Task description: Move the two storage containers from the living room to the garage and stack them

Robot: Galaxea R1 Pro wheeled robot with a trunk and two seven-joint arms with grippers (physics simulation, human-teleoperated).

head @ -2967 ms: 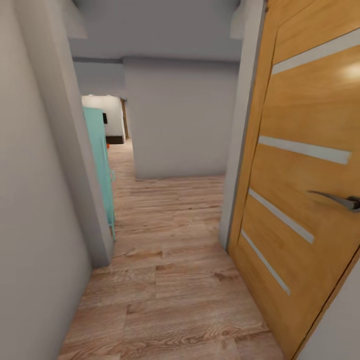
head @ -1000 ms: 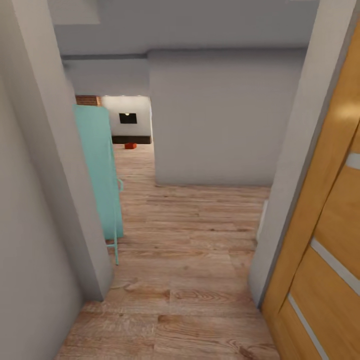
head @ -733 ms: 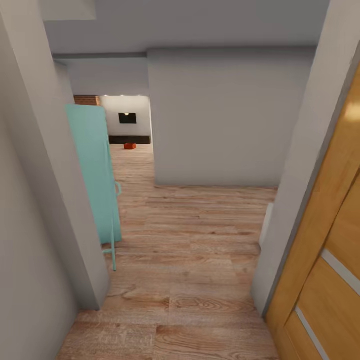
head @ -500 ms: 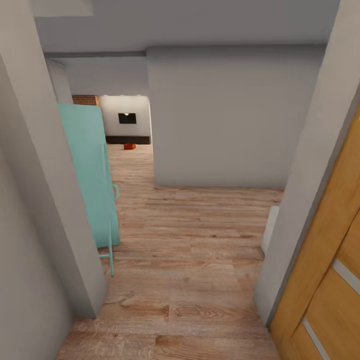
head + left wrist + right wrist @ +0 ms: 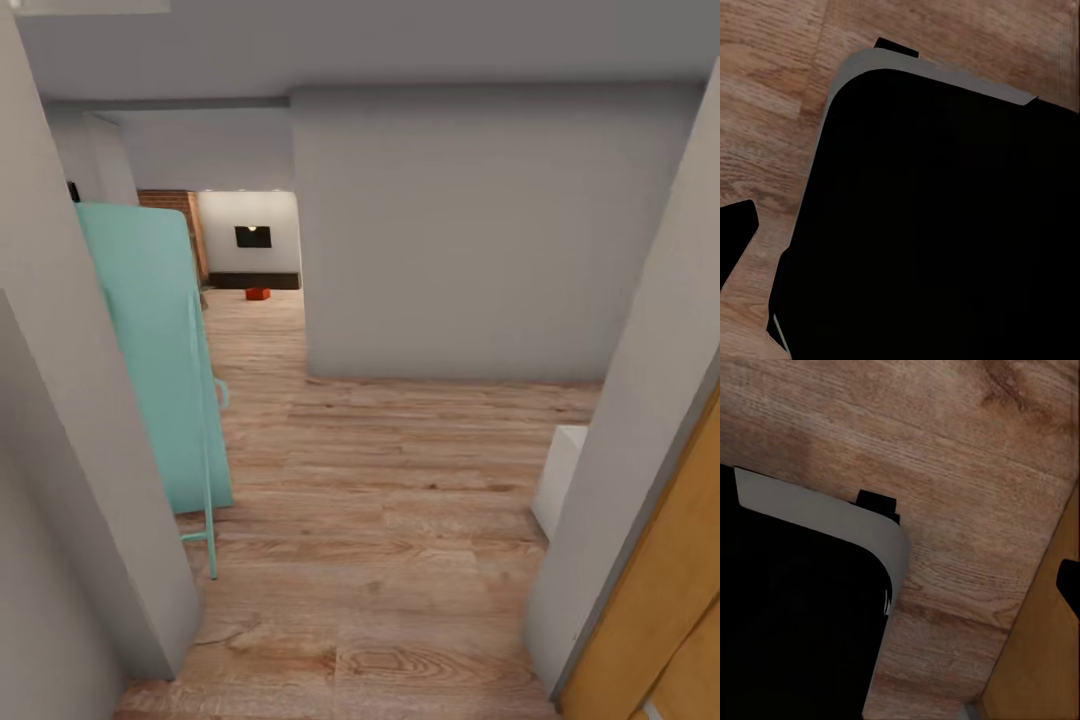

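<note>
The robot is facing down a hallway with a wood-plank floor (image 5: pixel 400 520), between a grey wall (image 5: pixel 60 450) and a wooden door (image 5: pixel 660 600). One orange-red container (image 5: pixel 258 294) is sitting far ahead on the living-room floor, below a black TV (image 5: pixel 253 236). A turquoise panel (image 5: pixel 160 360) is leaning at the left (its make is unclear). Both wrist cameras are looking over the robot's dark base (image 5: pixel 937 225) at planks, so neither gripper's opening can be judged.
</note>
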